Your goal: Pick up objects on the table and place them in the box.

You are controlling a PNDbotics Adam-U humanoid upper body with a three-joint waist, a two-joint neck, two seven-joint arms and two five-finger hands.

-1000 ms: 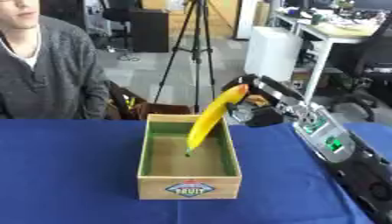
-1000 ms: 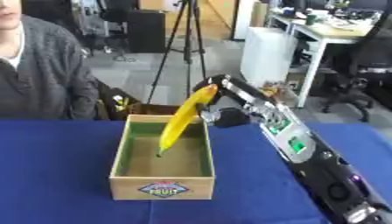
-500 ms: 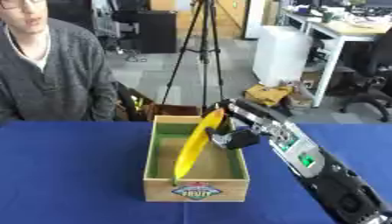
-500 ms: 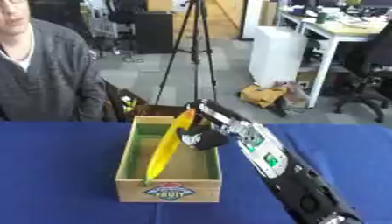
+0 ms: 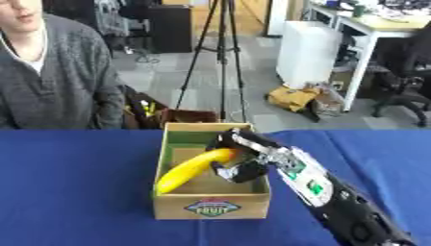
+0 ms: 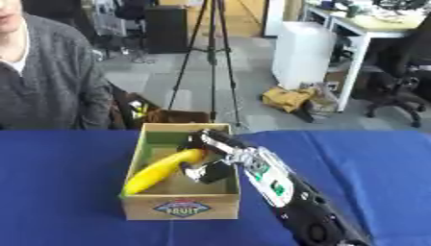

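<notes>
A yellow banana (image 5: 192, 169) lies slanted inside the cardboard box (image 5: 212, 207), its lower end near the box's front left corner. My right hand (image 5: 240, 163) reaches down into the box from the right, its fingers curled round the banana's upper end. The arm runs off to the lower right. The box has a green lining and a "FRUIT" label on its front. My left hand shows in neither view.
The box stands on a blue tablecloth (image 5: 76, 192). A person in a grey sweater (image 5: 50, 91) sits behind the table at the far left. A tripod (image 5: 221, 53), desks and chairs stand beyond the table.
My right hand has lowered the banana from a steep tilt above the box to a flatter lie inside it. The camera has tilted too, so the whole scene has shifted.
</notes>
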